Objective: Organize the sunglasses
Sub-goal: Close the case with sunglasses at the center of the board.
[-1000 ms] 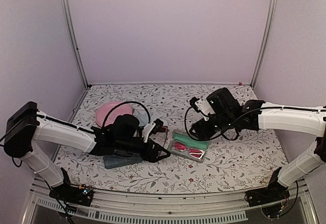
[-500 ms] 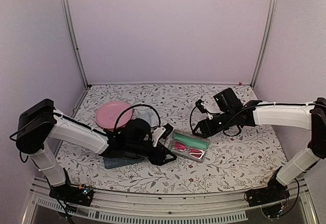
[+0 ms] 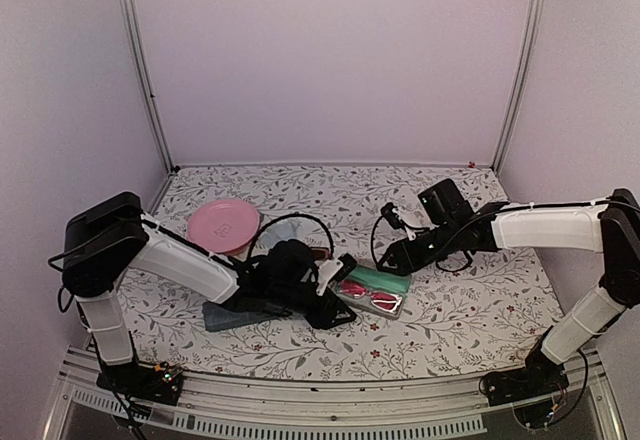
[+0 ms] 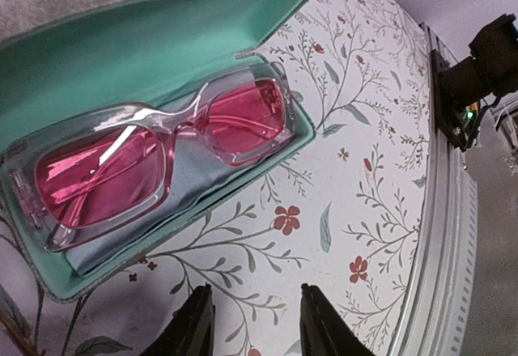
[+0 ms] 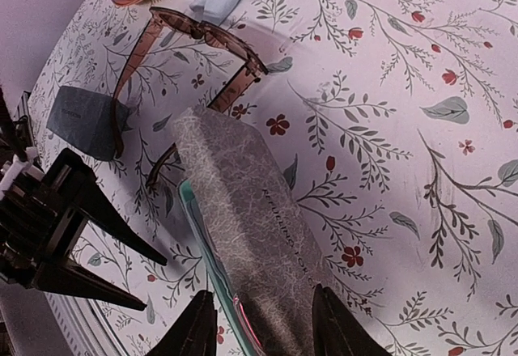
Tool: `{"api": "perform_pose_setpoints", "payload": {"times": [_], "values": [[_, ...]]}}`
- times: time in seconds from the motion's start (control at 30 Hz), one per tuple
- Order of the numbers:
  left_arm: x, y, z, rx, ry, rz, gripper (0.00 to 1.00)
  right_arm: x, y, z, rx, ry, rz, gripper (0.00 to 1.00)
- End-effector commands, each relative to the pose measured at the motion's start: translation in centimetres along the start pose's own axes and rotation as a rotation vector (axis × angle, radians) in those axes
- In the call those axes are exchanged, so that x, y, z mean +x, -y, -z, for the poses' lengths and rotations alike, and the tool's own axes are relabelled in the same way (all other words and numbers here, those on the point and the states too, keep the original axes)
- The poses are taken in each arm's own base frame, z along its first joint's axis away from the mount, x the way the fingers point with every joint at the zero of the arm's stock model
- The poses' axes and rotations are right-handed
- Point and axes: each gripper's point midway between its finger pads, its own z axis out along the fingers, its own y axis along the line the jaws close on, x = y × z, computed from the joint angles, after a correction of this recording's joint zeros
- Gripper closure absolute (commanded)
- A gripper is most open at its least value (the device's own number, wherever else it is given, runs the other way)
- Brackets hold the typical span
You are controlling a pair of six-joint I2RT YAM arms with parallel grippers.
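Left gripper [image 4: 255, 328], half-spread and empty, sits low just short of the pink sunglasses [image 4: 154, 158]. Right gripper [image 5: 263, 328], half-spread, straddles the case lid [image 5: 243, 202], contact unclear; both arms stretch inward.

1. My left arm [image 3: 185, 263] reaches low toward the middle, forearm nearly level.
2. My left gripper [image 4: 255, 324] points downward, jaws partly apart, nothing between them.
3. My right arm [image 3: 545, 228] stretches in from the right, wrist dipped.
4. My right gripper [image 5: 263, 324] has its jaws partly apart too.

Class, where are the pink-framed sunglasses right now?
Top view: the pink-framed sunglasses lie in the open green-lined case at mid-table, just right of the left gripper.
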Motion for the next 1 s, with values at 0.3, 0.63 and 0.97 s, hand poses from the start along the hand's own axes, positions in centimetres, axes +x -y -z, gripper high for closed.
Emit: {"api": "perform_pose_setpoints", "payload": {"times": [0.3,0.63,0.97], "values": [[0.9,-0.3,-3.4,-0.02,-0.013,-0.049,0.64,0.7,-0.3,-0.2,-0.042,0.009,-0.022,0.61],[1.3,-1.5,-4.5,-0.083,0.049,-0.113,0.63,1.0,-0.3,0.1,-0.039,0.013,-0.025,0.61],[0.9,-2.7,-4.2,-0.149,0.119,-0.08,0.65,1.7,-1.3,-0.3,-0.059,0.001,-0.01,0.66]]}}
